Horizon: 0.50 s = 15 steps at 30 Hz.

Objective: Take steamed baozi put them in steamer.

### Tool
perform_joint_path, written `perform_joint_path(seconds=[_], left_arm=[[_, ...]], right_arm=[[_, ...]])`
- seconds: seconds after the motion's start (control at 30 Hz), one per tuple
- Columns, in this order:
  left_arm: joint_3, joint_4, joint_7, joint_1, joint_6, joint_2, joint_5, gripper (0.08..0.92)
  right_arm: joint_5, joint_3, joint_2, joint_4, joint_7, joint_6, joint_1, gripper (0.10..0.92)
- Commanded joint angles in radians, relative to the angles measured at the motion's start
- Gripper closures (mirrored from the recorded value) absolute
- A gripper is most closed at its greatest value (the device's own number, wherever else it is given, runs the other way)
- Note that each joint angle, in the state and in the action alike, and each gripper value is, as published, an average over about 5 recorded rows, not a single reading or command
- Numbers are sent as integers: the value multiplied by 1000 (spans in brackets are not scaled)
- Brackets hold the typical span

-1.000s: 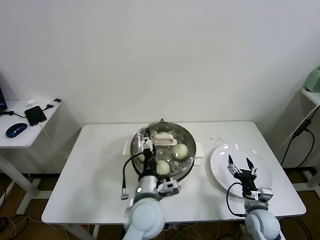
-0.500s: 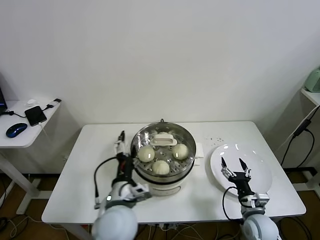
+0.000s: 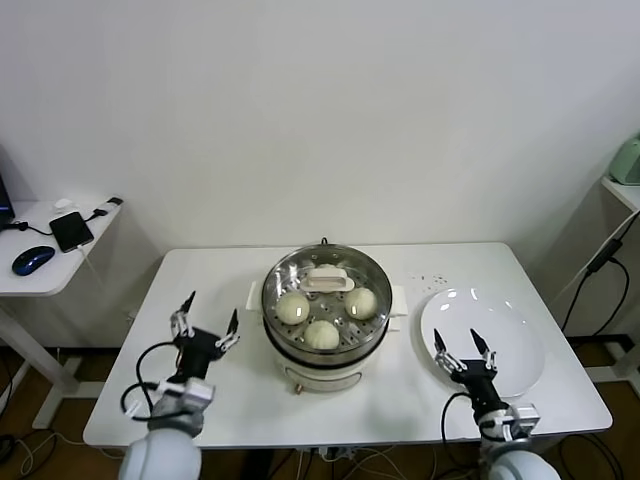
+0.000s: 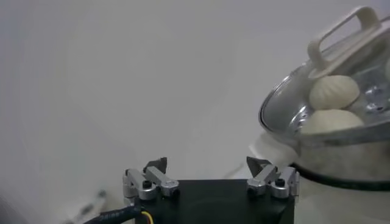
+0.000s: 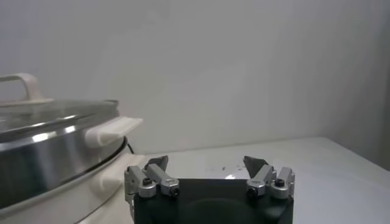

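The steamer (image 3: 325,352) stands mid-table. Four baozi lie on its tray: one left (image 3: 292,306), one right (image 3: 360,301), one in front (image 3: 321,334), one at the back. I see the fourth bun only partly, behind the lid's handle. A glass lid with a cream handle (image 3: 327,279) rests on top of the pot. My left gripper (image 3: 208,318) is open and empty over the table, left of the steamer. The left wrist view shows it (image 4: 207,163) with the steamer (image 4: 341,152) and two baozi (image 4: 334,91) beside it. My right gripper (image 3: 458,342) is open and empty at the white plate's (image 3: 505,345) near-left edge. It also shows in the right wrist view (image 5: 206,161).
The plate right of the steamer holds nothing. A side table at the far left carries a phone (image 3: 70,230) and a blue mouse (image 3: 32,259). A green object (image 3: 628,160) sits on a shelf at the far right, with a cable hanging below it.
My left gripper has drawn away from above the steamer and swung left to the bare table. My right gripper has moved a little toward the front edge.
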Motion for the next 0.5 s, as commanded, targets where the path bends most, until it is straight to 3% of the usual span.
perform_joint_path(seconds=[0.03,0.23,0.5], left_arm=[[-88,72,-60,205,-139,3,-514,177],[-47,16,-50,292,11,7,-583,177],[-34,-56,-41,344,27,5,-574,177]], right_arm=[[6,-18,-57,98,50,-7,-133,203],[-46,17,-69,134,1,-2,-173,203],[-67,33,-62,205,-10,-18,-216,203]])
